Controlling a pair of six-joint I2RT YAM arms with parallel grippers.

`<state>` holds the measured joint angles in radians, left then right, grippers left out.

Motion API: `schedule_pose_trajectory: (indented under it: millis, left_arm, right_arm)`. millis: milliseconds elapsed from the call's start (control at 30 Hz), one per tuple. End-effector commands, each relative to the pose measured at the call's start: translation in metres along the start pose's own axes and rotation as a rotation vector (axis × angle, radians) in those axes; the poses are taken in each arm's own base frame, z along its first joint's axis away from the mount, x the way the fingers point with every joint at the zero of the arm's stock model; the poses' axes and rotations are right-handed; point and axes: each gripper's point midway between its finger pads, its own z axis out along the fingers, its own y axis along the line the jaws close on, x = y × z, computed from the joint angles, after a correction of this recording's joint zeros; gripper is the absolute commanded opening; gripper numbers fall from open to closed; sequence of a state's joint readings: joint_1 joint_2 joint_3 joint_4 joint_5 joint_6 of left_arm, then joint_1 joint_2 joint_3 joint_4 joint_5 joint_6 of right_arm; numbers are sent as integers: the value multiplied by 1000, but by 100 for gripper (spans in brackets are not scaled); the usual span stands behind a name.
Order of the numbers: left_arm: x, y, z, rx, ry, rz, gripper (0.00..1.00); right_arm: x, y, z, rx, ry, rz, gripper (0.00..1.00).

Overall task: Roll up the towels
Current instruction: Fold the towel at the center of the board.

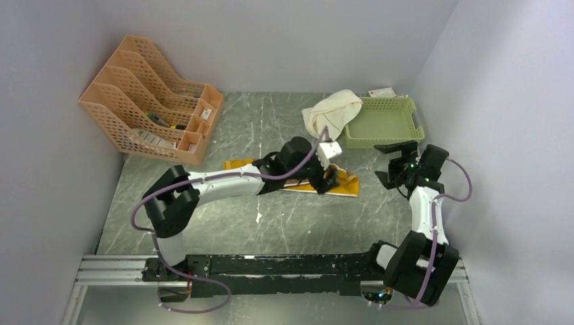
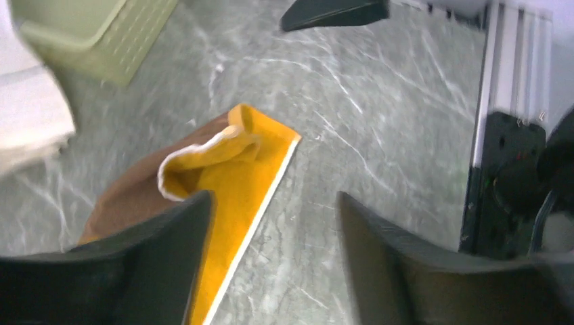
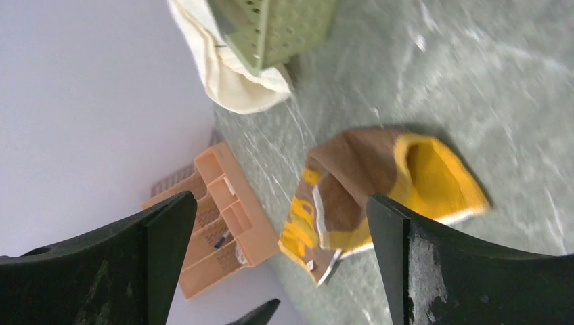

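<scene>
Marble table (image 1: 271, 223) bears yellow towel (image 1: 348, 184), basket (image 1: 382, 125), organizer (image 1: 145, 101).

The printed towel (image 3: 359, 176) is mustard-yellow and brown, the plain towel (image 1: 332, 108) cream-white, the basket (image 1: 379, 142) pale green.

No legible text. Yellow printed marks on mustard-brown towel (image 3: 352, 179), too blurred to read.

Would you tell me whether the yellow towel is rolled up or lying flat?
Mostly flat, not rolled: the yellow towel lies on the table with only one end curled over.
</scene>
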<state>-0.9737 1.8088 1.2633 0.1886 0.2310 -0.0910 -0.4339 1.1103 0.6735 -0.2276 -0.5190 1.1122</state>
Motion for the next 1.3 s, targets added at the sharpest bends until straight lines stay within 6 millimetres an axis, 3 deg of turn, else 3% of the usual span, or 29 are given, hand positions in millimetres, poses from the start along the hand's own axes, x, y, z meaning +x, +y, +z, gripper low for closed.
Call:
schedule_pose_trajectory:
  millis: [0, 33, 200, 333, 467, 567, 767, 1033, 1133, 1267]
  left_arm:
    - [-13, -8, 11, 71, -47, 301, 96]
    - [-14, -11, 14, 93, -62, 338, 100]
    - [-13, -2, 34, 94, -100, 513, 100]
    - [-24, -2, 34, 113, -276, 739, 99]
    - [-33, 1, 33, 310, -379, 730, 100]
    - [-24, -2, 50, 449, -302, 734, 96]
    - [15, -6, 79, 580, -143, 772, 87]
    - [44, -28, 77, 720, -63, 744, 80]
    - [55, -23, 80, 698, -35, 764, 79]
    - [50, -16, 90, 643, -68, 780, 77]
  right_arm:
    - [26, -31, -12, 124, 102, 206, 100]
    - [29, -34, -12, 118, 102, 218, 100]
    - [43, -54, -6, 133, 162, 244, 100]
    - [47, -58, -2, 123, 201, 239, 100]
    - [51, -60, 0, 120, 232, 234, 100]
    - [52, -62, 0, 127, 243, 233, 100]
    - [54, -67, 2, 131, 270, 246, 100]
    - [54, -77, 7, 148, 287, 255, 100]
    - [54, -77, 8, 146, 290, 253, 100]
    - [54, -78, 8, 143, 289, 248, 100]
